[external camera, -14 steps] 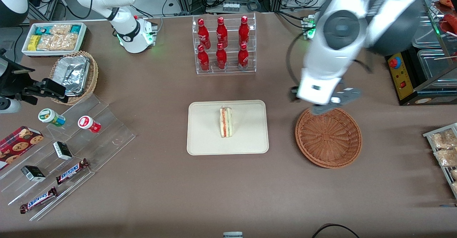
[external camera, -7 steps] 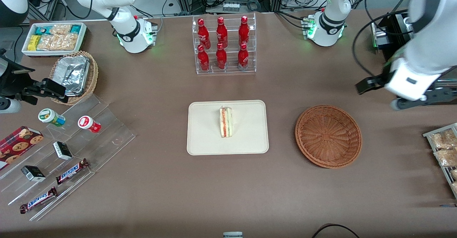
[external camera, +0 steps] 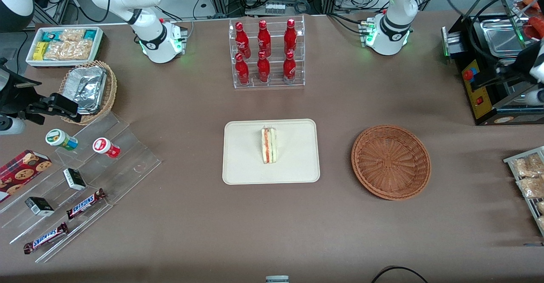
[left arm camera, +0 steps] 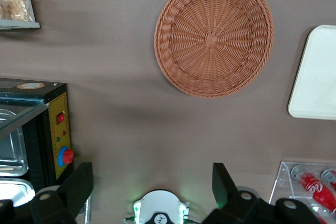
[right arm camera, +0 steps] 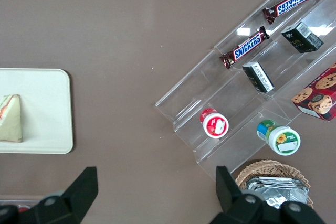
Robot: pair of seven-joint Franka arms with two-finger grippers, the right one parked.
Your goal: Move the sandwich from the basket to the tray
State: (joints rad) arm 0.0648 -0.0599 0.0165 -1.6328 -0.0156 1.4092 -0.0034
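Note:
The sandwich point(external camera: 269, 145) stands on its edge near the middle of the cream tray point(external camera: 242, 164), its red and green filling facing up. The reddish-brown wicker basket point(external camera: 391, 162) sits beside the tray toward the working arm's end, with nothing in it. My left gripper point(left arm camera: 152, 171) hangs open and holds nothing, high up at the working arm's end of the table near a black appliance point(external camera: 488, 87), well apart from the basket point(left arm camera: 214, 35). A corner of the tray point(left arm camera: 315, 77) shows in the left wrist view. The right wrist view catches the sandwich point(right arm camera: 10, 119) too.
A clear rack of red bottles point(external camera: 265, 53) stands farther from the front camera than the tray. A wire rack of snack bags point(external camera: 529, 176) sits at the working arm's end. Acrylic steps with snacks point(external camera: 85, 181), a tan foil basket point(external camera: 87, 89) and a white bin point(external camera: 63, 45) lie toward the parked arm's end.
My left arm has swung away from above the basket's edge toward the working arm's end of the table, almost out of the front view. Sandwich, tray and basket have not moved.

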